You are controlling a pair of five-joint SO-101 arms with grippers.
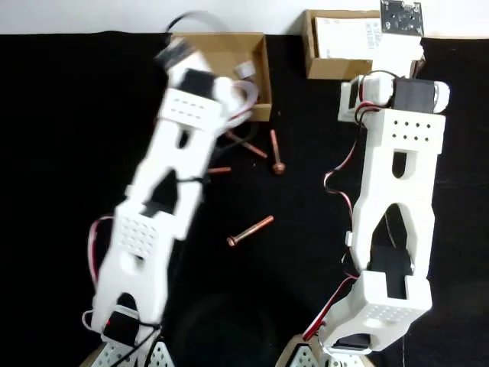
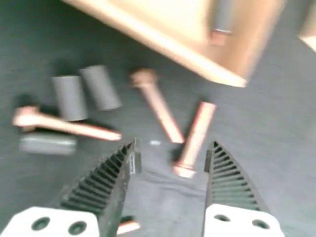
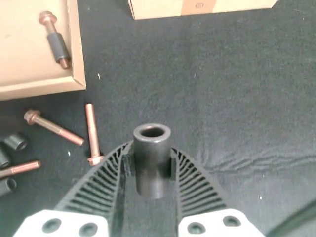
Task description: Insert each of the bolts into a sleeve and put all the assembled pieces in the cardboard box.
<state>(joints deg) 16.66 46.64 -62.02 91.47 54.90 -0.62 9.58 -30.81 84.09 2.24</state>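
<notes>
Between the jaws of the right gripper (image 3: 150, 150) a sleeve (image 3: 151, 160) is clamped upright; above loose bolts (image 2: 195, 138) just beside the cardboard box (image 2: 168, 47), the left gripper (image 2: 173, 144) is spread wide. A bolt could be rolled aside if pinched off-centre.

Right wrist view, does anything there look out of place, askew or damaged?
Nothing stands out. The right gripper holds a dark sleeve upright, one assembled bolt and sleeve lies inside the cardboard box, and loose bolts lie scattered on the black cloth beside it.
</notes>
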